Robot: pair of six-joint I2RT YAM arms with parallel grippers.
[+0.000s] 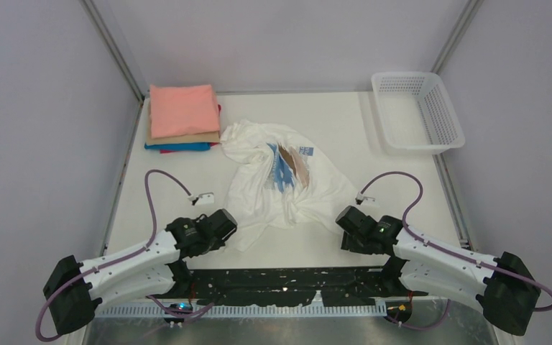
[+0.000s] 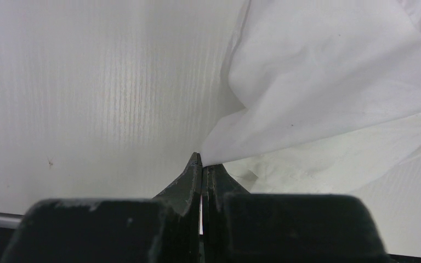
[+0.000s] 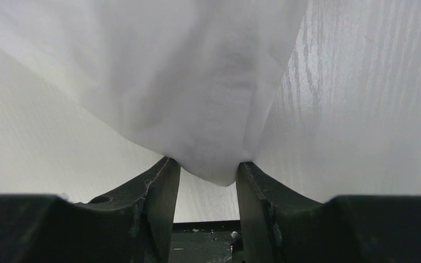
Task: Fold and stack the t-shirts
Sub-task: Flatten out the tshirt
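Note:
The white t-shirt [image 1: 280,172] with a blue and brown print lies crumpled in the middle of the table. My left gripper [image 1: 231,226] is at its near left edge; in the left wrist view the jaws [image 2: 202,163] are shut on a corner of the white cloth [image 2: 318,82]. My right gripper [image 1: 340,218] is at the shirt's near right edge; in the right wrist view it [image 3: 208,167] stands open, with a fold of the white cloth [image 3: 197,82] sagging between the fingertips. A stack of folded shirts [image 1: 183,111], salmon-pink on top, sits at the back left.
A white mesh basket [image 1: 442,118] stands at the back right. Grey walls close in the table on the left, right and back. A black strip [image 1: 287,287] runs along the near edge between the arm bases.

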